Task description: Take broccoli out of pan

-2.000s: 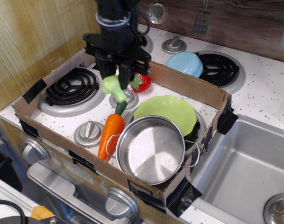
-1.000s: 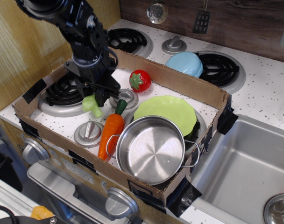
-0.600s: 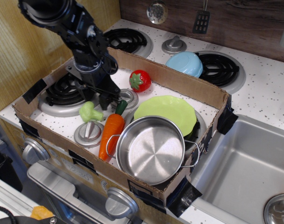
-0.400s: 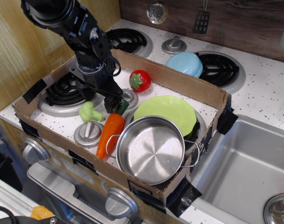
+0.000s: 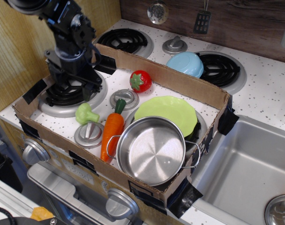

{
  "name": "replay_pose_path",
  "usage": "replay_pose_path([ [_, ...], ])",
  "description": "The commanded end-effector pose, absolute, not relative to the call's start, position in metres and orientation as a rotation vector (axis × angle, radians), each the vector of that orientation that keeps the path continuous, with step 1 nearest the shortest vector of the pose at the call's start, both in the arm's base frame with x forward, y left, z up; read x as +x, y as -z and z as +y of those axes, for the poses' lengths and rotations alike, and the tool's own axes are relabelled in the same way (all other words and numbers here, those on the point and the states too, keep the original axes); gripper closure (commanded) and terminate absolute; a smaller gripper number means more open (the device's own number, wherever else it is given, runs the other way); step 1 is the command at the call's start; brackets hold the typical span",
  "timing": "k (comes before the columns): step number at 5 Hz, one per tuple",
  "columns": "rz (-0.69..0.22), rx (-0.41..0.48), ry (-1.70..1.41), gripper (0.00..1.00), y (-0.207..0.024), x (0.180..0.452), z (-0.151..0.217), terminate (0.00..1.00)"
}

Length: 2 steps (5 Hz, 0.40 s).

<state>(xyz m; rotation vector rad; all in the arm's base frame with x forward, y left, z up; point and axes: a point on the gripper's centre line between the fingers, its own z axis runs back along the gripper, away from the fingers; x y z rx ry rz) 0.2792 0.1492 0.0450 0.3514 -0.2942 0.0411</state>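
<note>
The light-green broccoli (image 5: pixel 86 114) lies on the white stovetop inside the cardboard box, left of the carrot and outside the pan. The shiny steel pan (image 5: pixel 152 152) stands empty at the front of the box, its loop handles left and right. My black gripper (image 5: pixel 77 88) hangs over the front-left burner, above and behind the broccoli. Its fingers are apart and hold nothing.
An orange carrot (image 5: pixel 112 133) lies between broccoli and pan. A red tomato (image 5: pixel 139 81), a lime-green plate (image 5: pixel 166 109) and two stove knobs (image 5: pixel 88 134) are in the cardboard box (image 5: pixel 180 84). A blue bowl (image 5: pixel 186 63) sits behind it; a sink (image 5: pixel 248 168) is to the right.
My gripper carried the broccoli down to the left, set it on the stovetop beside the carrot, let go, and has moved back left over the burner.
</note>
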Motion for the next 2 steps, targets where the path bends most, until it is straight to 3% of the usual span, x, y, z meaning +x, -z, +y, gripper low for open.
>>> replay_pose_path([
  [1,-0.345,0.413,-0.030,0.00,-0.0851,0.2989,0.1491,0.00],
  [2,-0.350,0.414,-0.026,0.00,-0.0902,0.3009,0.1489,1.00],
])
